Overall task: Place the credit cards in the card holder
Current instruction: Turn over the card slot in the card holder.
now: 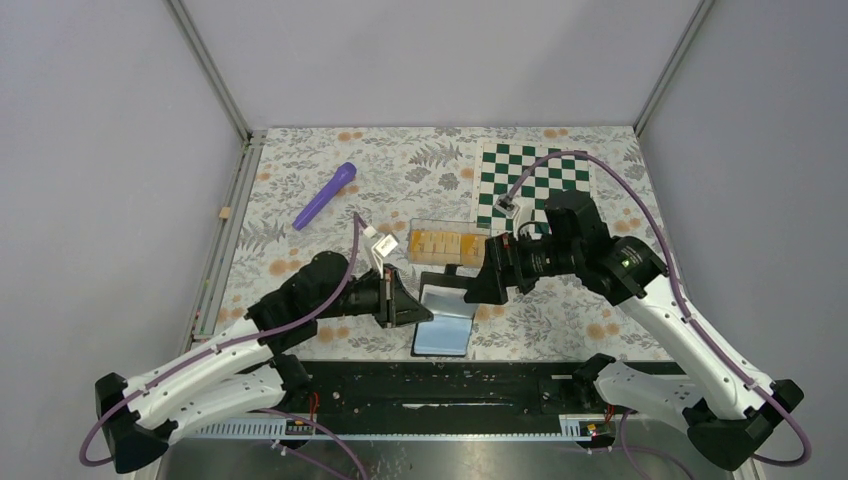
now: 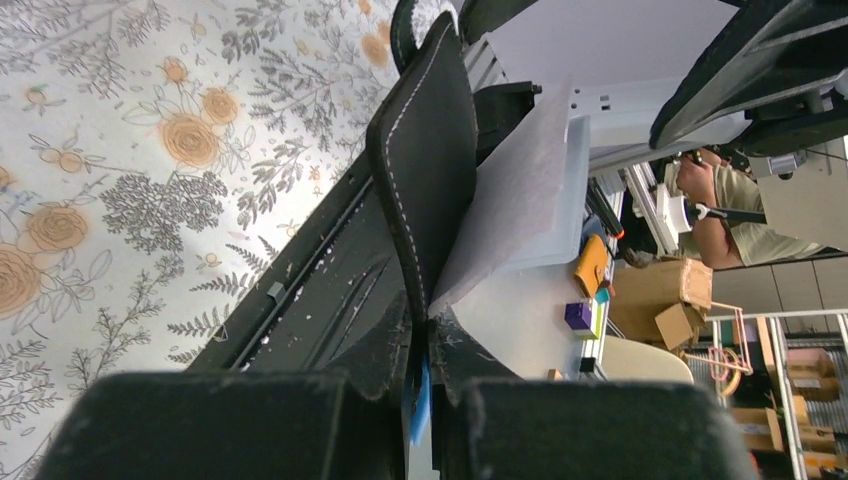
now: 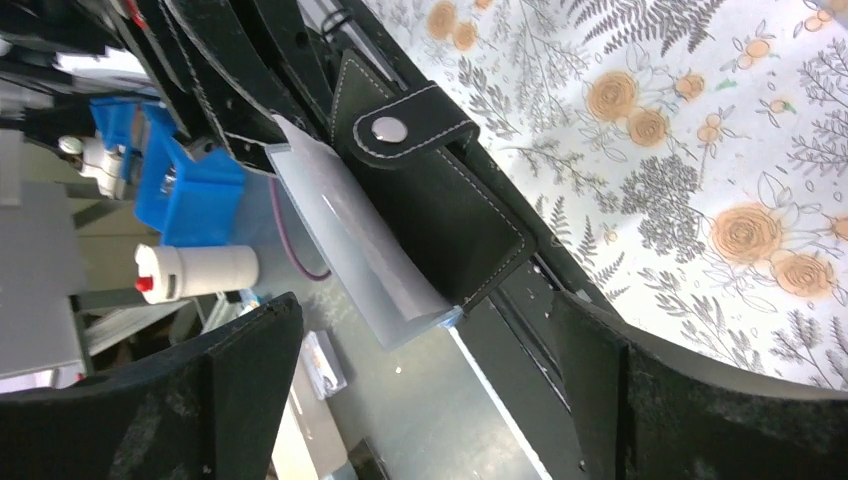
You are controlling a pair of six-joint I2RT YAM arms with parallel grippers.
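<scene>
- Left gripper [image 1: 408, 303] pinches the open card holder [image 1: 446, 325] by its edge, likely to keep it open for loading.
- Right gripper [image 1: 478, 283] is spread and empty.
- Credit cards [image 1: 445, 245] lie in a clear box [image 1: 443, 224].

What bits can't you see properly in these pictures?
- Top view: how many credit cards lie in the clear box; too small.
- All views: whether the card holder holds a card yet; pockets too small or turned away.
- Top view: card holder's left edge, behind the left gripper.
</scene>
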